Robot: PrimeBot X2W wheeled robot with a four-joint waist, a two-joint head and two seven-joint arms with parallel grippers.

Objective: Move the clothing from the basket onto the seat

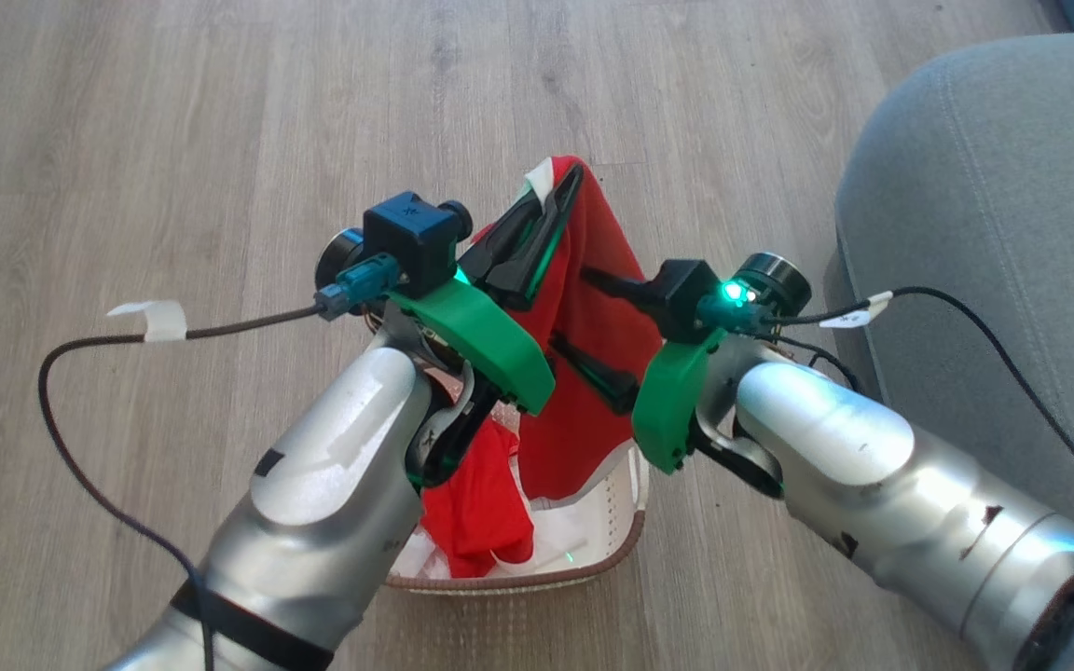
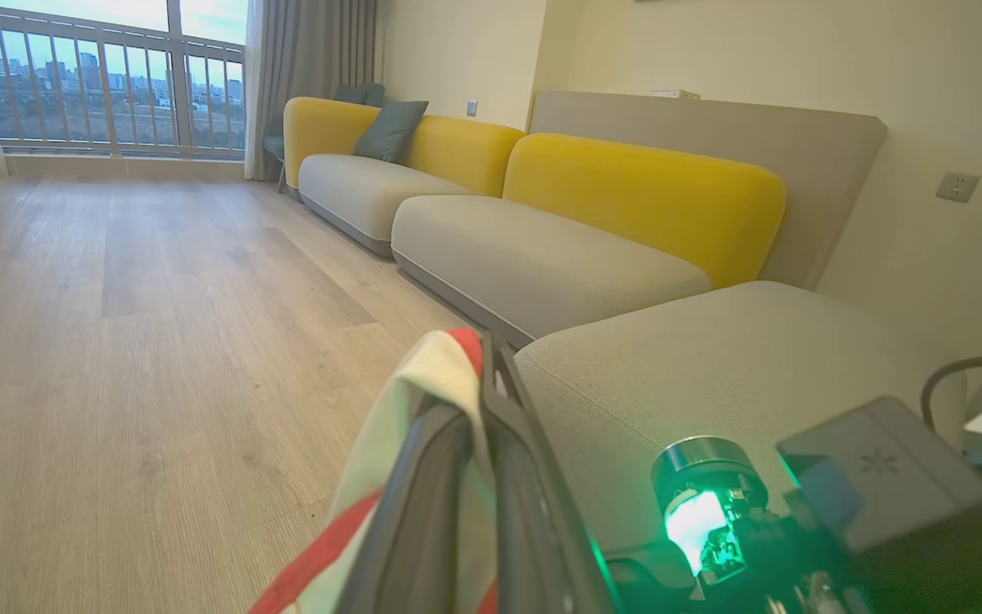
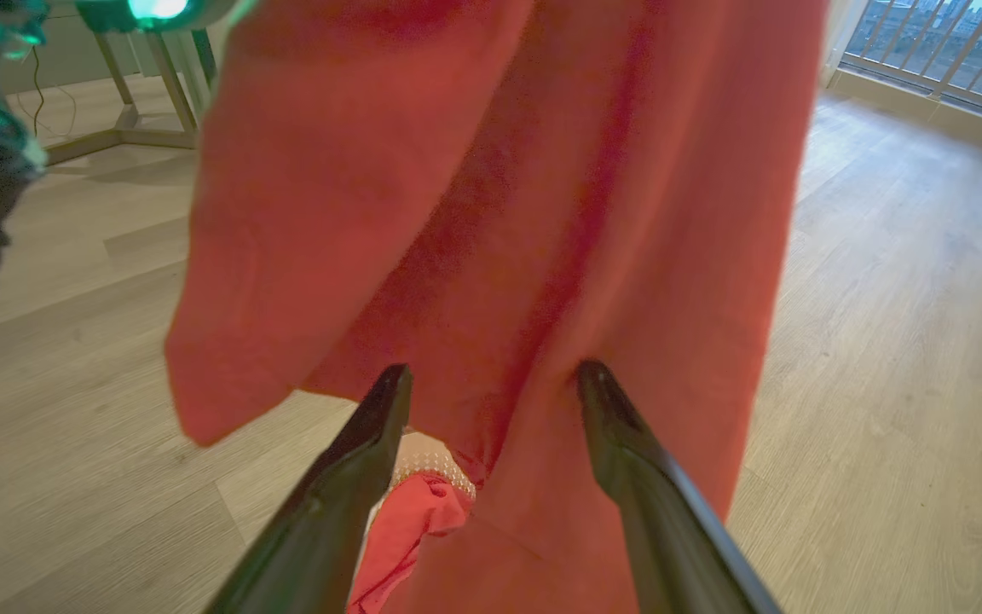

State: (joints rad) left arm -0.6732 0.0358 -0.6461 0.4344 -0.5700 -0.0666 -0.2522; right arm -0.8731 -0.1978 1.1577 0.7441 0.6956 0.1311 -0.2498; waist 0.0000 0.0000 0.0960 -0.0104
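Head view: your left pincer [image 1: 567,184] was clamped on the top edge of a red garment [image 1: 593,308]; it hung limp over the basket [image 1: 537,578], the seat [image 1: 994,233] nearby. Left wrist view: its white band [image 2: 423,375] draped the shut pincer, likely soft and light, best pinched at a hem. Right wrist view: your right pincer [image 3: 493,373] stood wide apart, tips at the garment, gripping nothing

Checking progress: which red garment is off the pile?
The long red garment hanging from the shut left end effector; the other red garment lies crumpled in the basket.
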